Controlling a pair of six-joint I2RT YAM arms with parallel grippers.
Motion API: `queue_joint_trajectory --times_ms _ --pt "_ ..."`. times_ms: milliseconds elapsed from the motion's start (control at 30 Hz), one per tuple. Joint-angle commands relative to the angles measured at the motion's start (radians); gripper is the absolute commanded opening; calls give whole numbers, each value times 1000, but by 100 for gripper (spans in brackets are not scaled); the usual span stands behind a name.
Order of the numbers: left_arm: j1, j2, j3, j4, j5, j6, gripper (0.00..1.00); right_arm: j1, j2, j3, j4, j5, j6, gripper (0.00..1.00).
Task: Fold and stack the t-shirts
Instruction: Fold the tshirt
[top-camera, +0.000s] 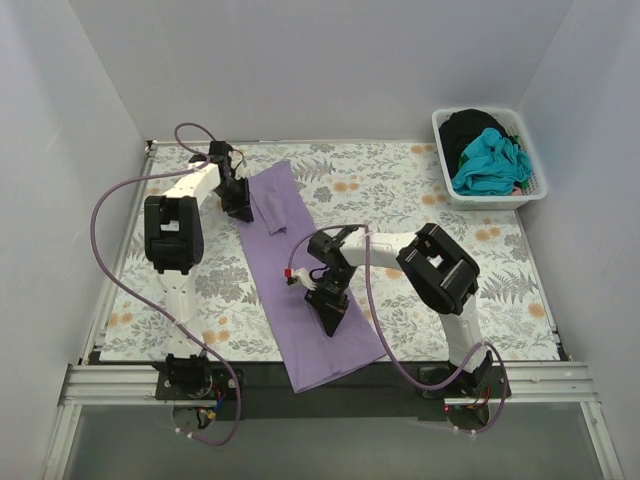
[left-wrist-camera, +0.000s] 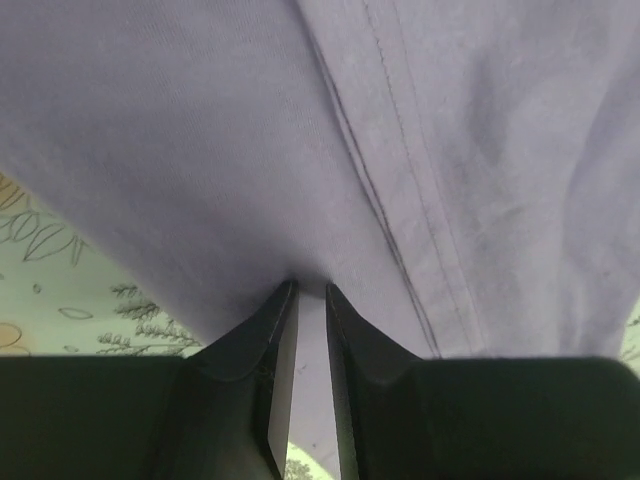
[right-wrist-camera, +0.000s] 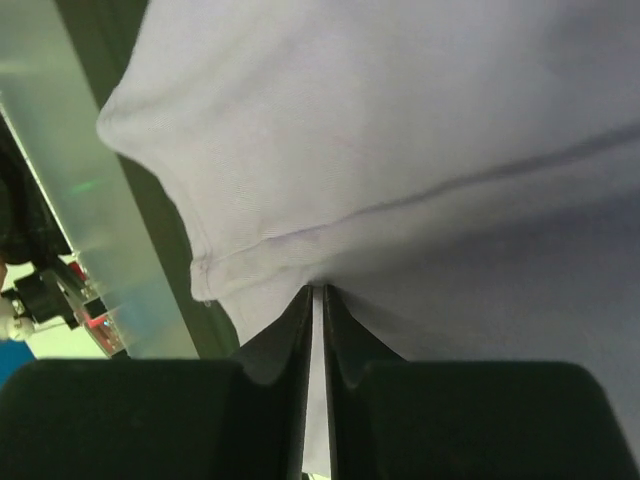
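A: Left wrist view: what's your left gripper (left-wrist-camera: 311, 288) holding?
B: Smooth lavender t-shirt (left-wrist-camera: 200, 130), pinched between my fingertips; a stitched seam (left-wrist-camera: 405, 200) runs beyond them. My right gripper (right-wrist-camera: 318, 295) clamps its soft hemmed edge likewise.

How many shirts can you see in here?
3: a purple shirt lies spread on the table; a teal shirt and a black shirt sit in the white basket, which may hide more.
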Motion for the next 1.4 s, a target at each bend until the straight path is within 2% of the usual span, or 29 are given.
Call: queue_joint_trajectory --times_ms 0,100,133,233,267,367,500,633,733,800,967,1033,1167,1367 --pt "-52 84 82 -23 2 29 16 -4 6 65 25 -102 -6 15" --pt "-89 182 171 -14 24 32 17 -38 -38 104 28 -147 2 21" --pt "-96 212 255 -12 54 30 16 -69 -61 127 28 -159 3 24" --pt "-133 318 388 -18 106 46 16 -141 -89 171 31 -179 24 24" --pt "-147 337 454 -9 99 78 16 -158 -90 187 33 -178 40 24" --pt "-196 364 530 36 52 118 18 -216 -86 239 36 -156 58 25" --pt "-204 311 538 110 29 90 20 -271 -67 316 45 -138 89 25" --pt "-176 153 490 213 -1 57 27 -337 -46 394 77 -155 149 26" --pt "-139 82 496 213 27 52 30 -372 -29 464 87 -146 173 26" --pt "-133 0 458 206 47 82 30 -398 -21 492 96 -118 190 27" --pt "-135 -230 69 218 153 156 29 -428 29 590 126 31 247 26" --pt "-135 -270 -83 235 160 149 28 -428 37 590 165 90 270 23" --pt "-139 -341 -275 259 258 125 27 -425 54 574 194 147 304 21" --pt "-149 -321 -370 262 335 103 25 -391 40 413 286 207 324 20"
